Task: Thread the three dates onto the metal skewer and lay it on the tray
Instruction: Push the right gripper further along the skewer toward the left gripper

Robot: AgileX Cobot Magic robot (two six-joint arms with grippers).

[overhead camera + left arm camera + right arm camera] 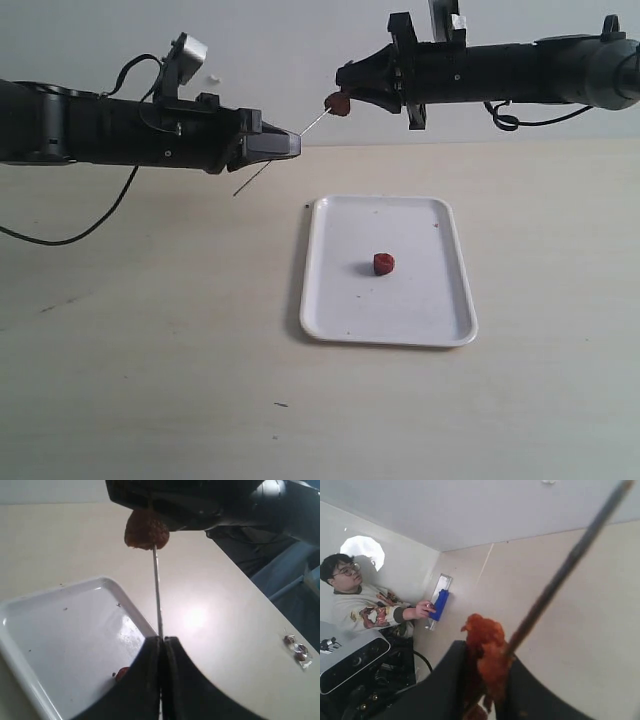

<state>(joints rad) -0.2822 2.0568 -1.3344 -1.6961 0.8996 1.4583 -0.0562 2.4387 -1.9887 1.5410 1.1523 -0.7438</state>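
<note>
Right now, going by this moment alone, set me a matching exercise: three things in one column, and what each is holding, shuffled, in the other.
Things:
1. left gripper
2. right gripper
3. tray

States:
a. carries the loose date
b. shut on the skewer
c. shut on the raised date, at the skewer's tip

Pairs: 1-b; 2-c; 3-a

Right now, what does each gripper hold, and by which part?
The left gripper pinches the metal skewer partway along its shaft. The right gripper clamps one date by its sides, at the skewer's far end.
</note>
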